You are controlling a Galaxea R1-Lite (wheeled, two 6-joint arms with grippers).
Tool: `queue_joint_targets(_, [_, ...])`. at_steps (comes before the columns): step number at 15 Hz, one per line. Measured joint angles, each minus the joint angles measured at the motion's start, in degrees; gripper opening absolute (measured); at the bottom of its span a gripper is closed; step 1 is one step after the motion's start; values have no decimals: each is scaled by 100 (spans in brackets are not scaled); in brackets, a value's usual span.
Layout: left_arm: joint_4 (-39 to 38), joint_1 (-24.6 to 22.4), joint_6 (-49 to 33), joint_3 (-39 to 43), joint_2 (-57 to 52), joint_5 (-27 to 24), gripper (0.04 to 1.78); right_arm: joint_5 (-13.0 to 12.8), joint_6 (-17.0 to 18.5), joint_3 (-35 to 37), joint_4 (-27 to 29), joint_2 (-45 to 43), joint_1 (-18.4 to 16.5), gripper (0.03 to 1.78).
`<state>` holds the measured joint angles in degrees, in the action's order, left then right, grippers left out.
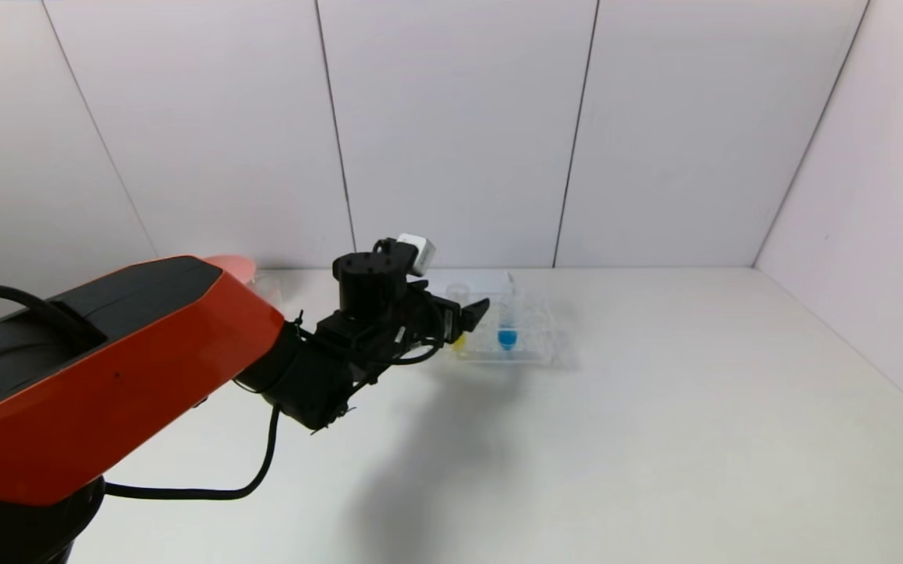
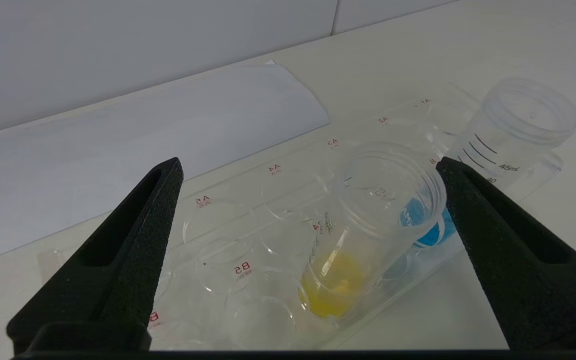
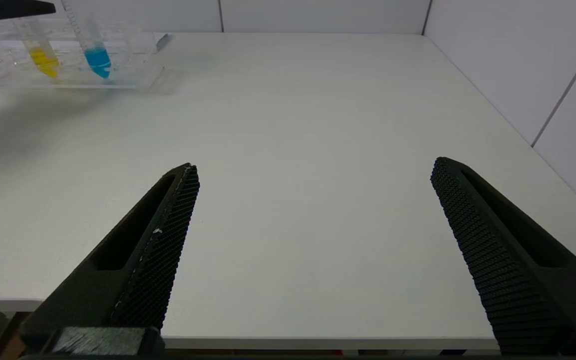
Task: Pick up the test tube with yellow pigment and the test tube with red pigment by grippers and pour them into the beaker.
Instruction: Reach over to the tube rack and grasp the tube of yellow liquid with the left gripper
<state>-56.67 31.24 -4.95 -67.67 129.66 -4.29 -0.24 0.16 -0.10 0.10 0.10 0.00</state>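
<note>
Yellow-pigment test tube standing in the clear rack, directly between the spread fingers of the left gripper, which is fully open and has hold of nothing. Neither finger touches the tube: one flanks it on the side of the empty rack wells, the other passes just in front of the blue-bottomed tube in the neighbouring well. Beyond that finger stands a second clear graduated tube with a threaded rim. Past the rack, farther from the gripper, a white sheet lies flat on the table, against the wall. Seen from the head camera, the left gripper hovers at the near-left end of the rack, with a pink bowl behind the arm, partly hidden. Right gripper held well above the bare near edge of the table, well apart from the rack, fingers wide apart and empty.
</note>
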Motion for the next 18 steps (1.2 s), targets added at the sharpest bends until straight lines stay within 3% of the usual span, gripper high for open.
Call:
queue_joint_targets(13, [-32,61,41,-57,206,39,174,-2,2,0,0,0,0,170])
queue_joint_targets(15, [-5,78,35,-123,236,35,162,0,0,0,0,0,0,170])
queue_joint_targets(18, [1,83,38,-151,254,35,125,-2,2,0,0,0,0,170])
